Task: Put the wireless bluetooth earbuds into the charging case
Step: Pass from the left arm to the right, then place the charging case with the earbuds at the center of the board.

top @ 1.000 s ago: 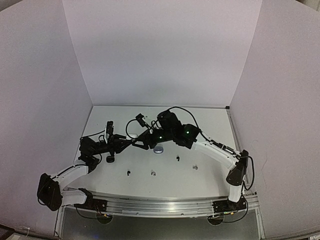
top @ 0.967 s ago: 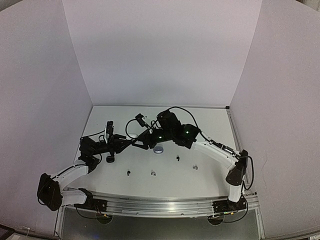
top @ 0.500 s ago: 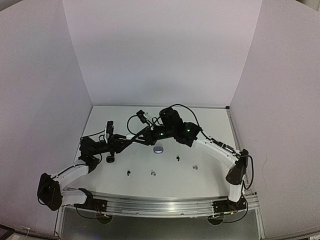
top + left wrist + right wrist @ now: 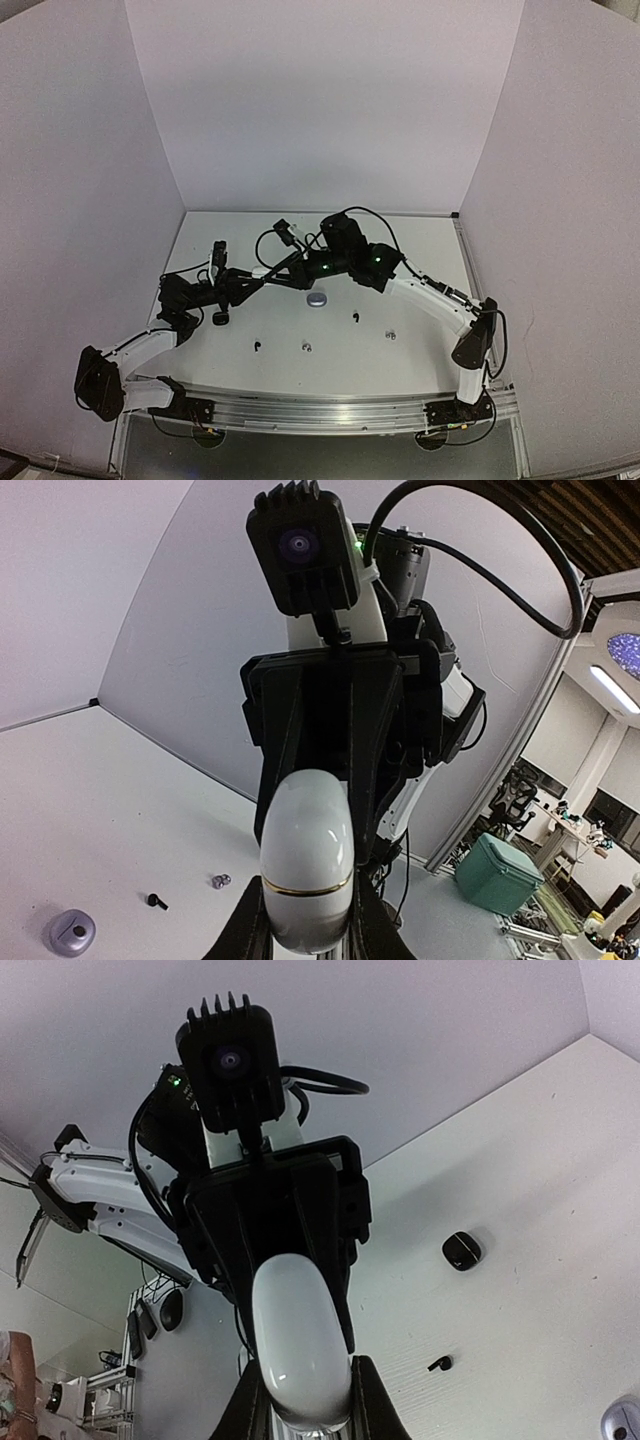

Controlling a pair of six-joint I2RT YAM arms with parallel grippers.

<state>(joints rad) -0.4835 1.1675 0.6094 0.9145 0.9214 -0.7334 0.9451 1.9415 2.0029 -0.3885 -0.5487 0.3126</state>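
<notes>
case [image 4: 305, 850] between left claw [image 4: 305, 935], right claw [image 4: 300, 1405]

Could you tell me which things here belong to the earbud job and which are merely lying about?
Job: white case, grey case, black case, loose earbuds on the table.
Lying about: green bin, beyond the table.

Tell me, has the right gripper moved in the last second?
Yes. The right gripper has pulled toward the back wall, away from the grey case, which now shows fully.
</notes>
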